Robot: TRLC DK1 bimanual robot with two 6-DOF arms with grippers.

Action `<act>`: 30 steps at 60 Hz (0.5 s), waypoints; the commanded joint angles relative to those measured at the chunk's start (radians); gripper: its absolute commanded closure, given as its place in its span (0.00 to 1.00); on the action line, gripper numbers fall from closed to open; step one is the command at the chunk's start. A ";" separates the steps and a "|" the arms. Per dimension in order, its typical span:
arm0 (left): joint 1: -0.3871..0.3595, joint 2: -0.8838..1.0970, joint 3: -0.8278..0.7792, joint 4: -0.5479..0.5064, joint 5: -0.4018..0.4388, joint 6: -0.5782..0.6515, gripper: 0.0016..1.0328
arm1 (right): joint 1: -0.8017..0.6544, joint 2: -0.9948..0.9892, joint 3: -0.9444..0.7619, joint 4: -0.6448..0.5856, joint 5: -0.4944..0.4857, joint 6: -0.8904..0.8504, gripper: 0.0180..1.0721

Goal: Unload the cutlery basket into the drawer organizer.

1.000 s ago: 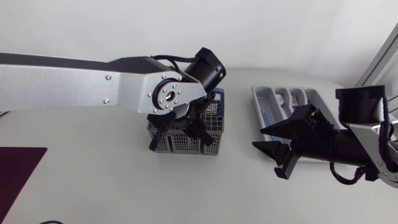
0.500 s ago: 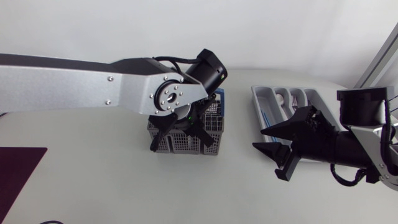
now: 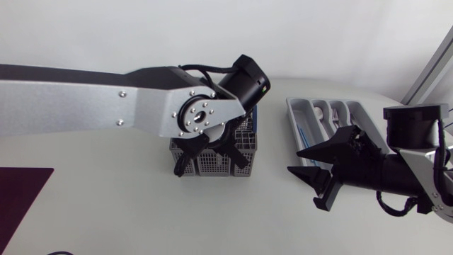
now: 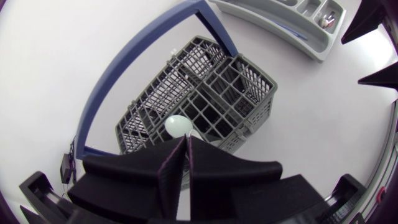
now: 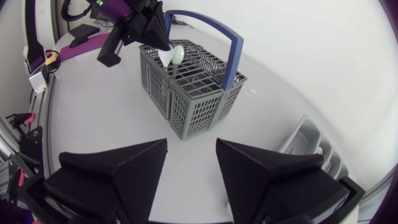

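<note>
Head view: looks like the pick-out step, with the left gripper [image 3: 211, 150] down over the grey cutlery basket [image 3: 212, 168] mid-table and the drawer organizer [image 3: 311, 113] off at the far right. Left wrist view: pinched shut on a pale spoon [image 4: 178, 126], bowl up above the grid. Right wrist view: right gripper [image 5: 189, 155] spread wide, holding nothing. Next, probably: lift straight, dodge the blue handle [image 5: 236, 50], carry right.
</note>
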State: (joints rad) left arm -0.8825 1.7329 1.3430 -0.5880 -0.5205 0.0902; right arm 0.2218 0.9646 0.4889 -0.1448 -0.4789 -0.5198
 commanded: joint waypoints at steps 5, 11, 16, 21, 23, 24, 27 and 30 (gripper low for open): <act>-0.035 -0.049 -0.004 0.027 -0.044 0.031 0.83 | 0.019 -0.010 -0.023 0.010 -0.004 0.017 0.44; -0.046 -0.061 -0.008 0.036 -0.070 0.051 0.83 | 0.028 -0.010 -0.023 0.010 -0.001 0.020 0.44; -0.058 -0.076 -0.010 0.040 -0.099 0.071 0.83 | 0.037 -0.010 -0.023 0.010 0.002 0.023 0.44; -0.065 -0.091 -0.011 0.042 -0.118 0.091 0.83 | 0.044 -0.010 -0.021 0.011 0.003 0.026 0.44; -0.067 -0.096 -0.011 0.042 -0.121 0.097 0.83 | 0.047 -0.010 -0.019 0.011 0.003 0.026 0.44; -0.067 -0.099 -0.011 0.042 -0.122 0.100 0.83 | 0.050 -0.010 -0.019 0.011 0.003 0.027 0.44; -0.067 -0.107 -0.011 0.042 -0.128 0.111 0.83 | 0.056 -0.010 -0.019 0.013 0.006 0.029 0.44; -0.069 -0.115 -0.011 0.042 -0.133 0.121 0.83 | 0.060 -0.010 -0.018 0.014 0.006 0.032 0.44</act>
State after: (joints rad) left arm -0.9394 1.6524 1.3407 -0.5625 -0.6369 0.1844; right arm 0.2691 0.9611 0.4889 -0.1444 -0.4747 -0.5186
